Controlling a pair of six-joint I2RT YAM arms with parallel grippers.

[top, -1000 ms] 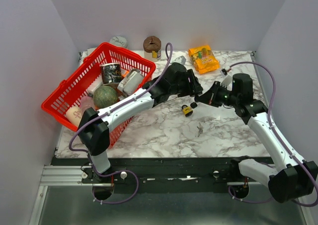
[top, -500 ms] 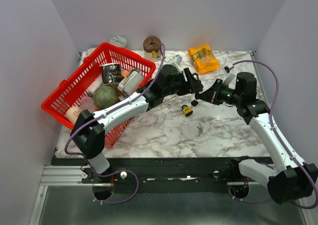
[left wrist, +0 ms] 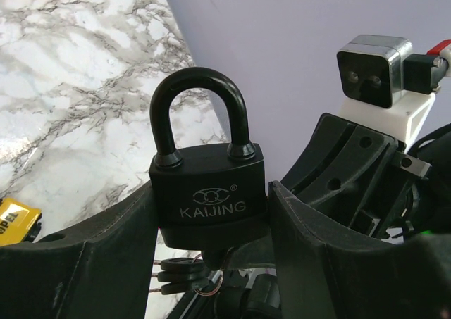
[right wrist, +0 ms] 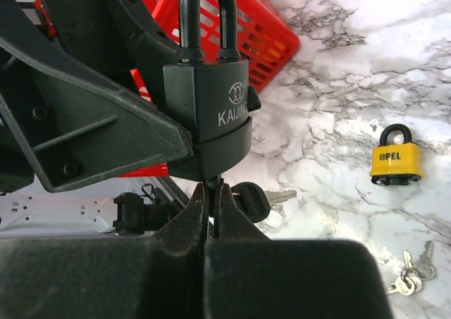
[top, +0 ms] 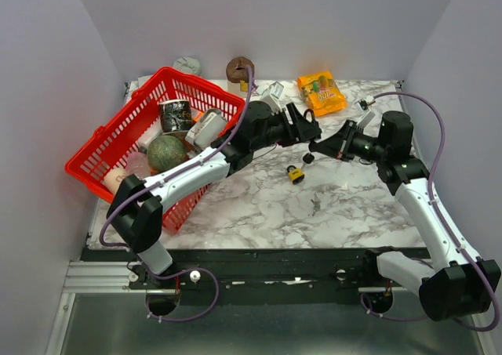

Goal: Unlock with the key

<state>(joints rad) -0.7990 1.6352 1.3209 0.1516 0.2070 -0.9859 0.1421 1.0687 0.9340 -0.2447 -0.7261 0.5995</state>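
Padlock (left wrist: 210,185) aloft — L gripper (top: 304,128); key (right wrist: 211,186) — R gripper (top: 320,146).

black padlock (left wrist: 209,192) with pale lettering; yellow padlock (right wrist: 396,163), black shackle and black lettering; red basket (top: 116,118); white tabletop (top: 259,206) veined in grey marble; orange packet (top: 321,92); silver keys (right wrist: 409,273).

Top view: fixed high above and behind the arm bases (top: 161,269), looking down and forward over the whole counter (top: 259,206), from well back. Left wrist: very close, looking out between own fingers (left wrist: 106,255) toward the right arm (left wrist: 352,164) and a wall (left wrist: 282,37). Right wrist: just as close, facing the opposite way over own fingers (right wrist: 187,224) toward the red basket (right wrist: 264,34). Shared by all three: the black padlock (left wrist: 209,185) and the yellow padlock (right wrist: 396,157).
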